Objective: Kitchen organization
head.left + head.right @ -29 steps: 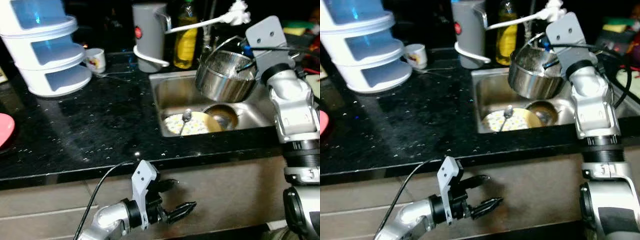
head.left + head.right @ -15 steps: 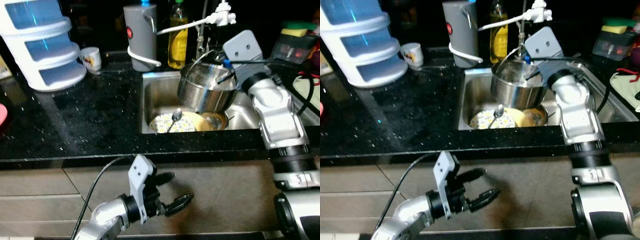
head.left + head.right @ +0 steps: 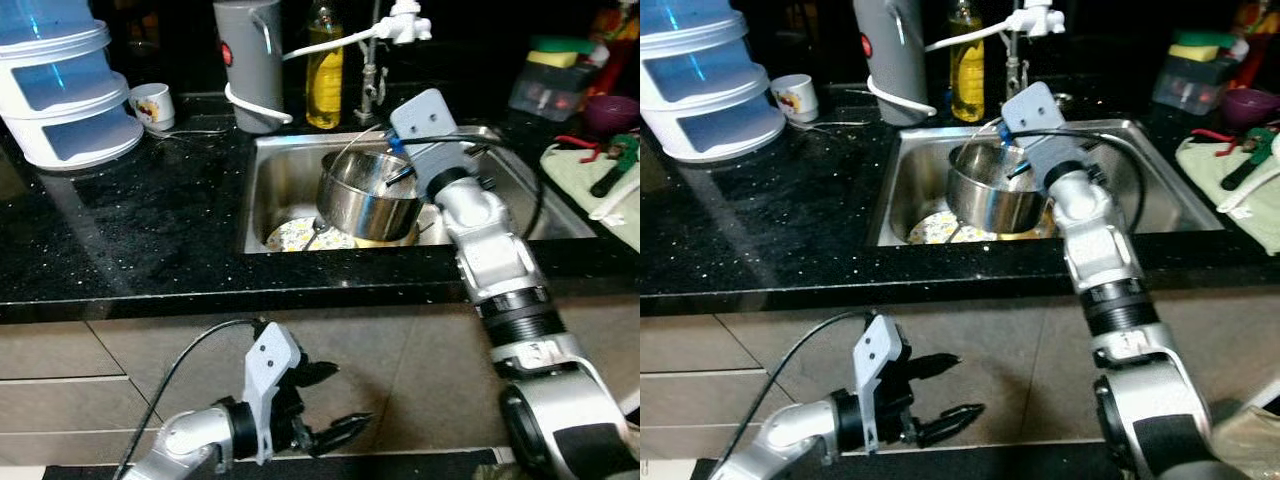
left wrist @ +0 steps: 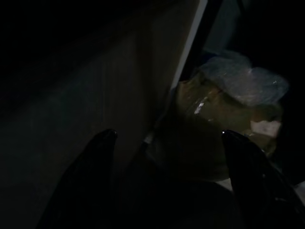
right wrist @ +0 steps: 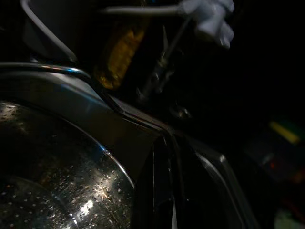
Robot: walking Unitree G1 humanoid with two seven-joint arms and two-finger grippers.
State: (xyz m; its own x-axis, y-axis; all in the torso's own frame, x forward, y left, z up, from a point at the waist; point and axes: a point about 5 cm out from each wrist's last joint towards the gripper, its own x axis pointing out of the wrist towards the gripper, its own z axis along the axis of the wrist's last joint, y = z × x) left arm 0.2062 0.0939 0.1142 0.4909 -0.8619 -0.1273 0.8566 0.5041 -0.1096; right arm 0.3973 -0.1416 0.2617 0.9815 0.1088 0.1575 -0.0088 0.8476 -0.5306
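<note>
A black speckled kitchen counter (image 3: 150, 240) runs across the scene, seen from above, with pale cabinet fronts (image 3: 400, 350) below it.

At the far left of the counter stands a stack of white and blue plastic containers (image 3: 60, 95). Just beside it, toward the back, sits a small white cup (image 3: 152, 104). Further right, at the back edge, stands a tall grey jug (image 3: 248, 62) with a white handle, and next to it a bottle of yellow liquid (image 3: 322, 75). A white tap (image 3: 400, 20) reaches over the steel sink (image 3: 275, 185) set into the middle of the counter.

Low in front of the cabinets, below the counter edge, the left gripper (image 3: 335, 405) hangs idle with its two black fingers spread apart, grasping nothing. Its wrist camera is very dark; the two finger tips (image 4: 97, 148) can be made out, with a pale clear bag (image 4: 243, 83) beyond them.

Inside the sink, a shiny steel pot (image 3: 365, 195) is tilted, above a patterned plate (image 3: 295, 235) lying on the sink bottom. The right gripper (image 3: 395, 172) reaches down into the sink from the right and meets the pot's wire handle. Its fingers appear clenched on that handle. Its wrist camera shows the pot's wet, dotted inner wall (image 5: 57, 181) close up.

At the far right, a pale cloth (image 3: 590, 180) lies on the counter with a dark-handled tool (image 3: 610, 175) on it. Behind that are a clear box (image 3: 545, 90) topped by a yellow and green sponge (image 3: 553, 50), and a purple bowl (image 3: 612, 110).
</note>
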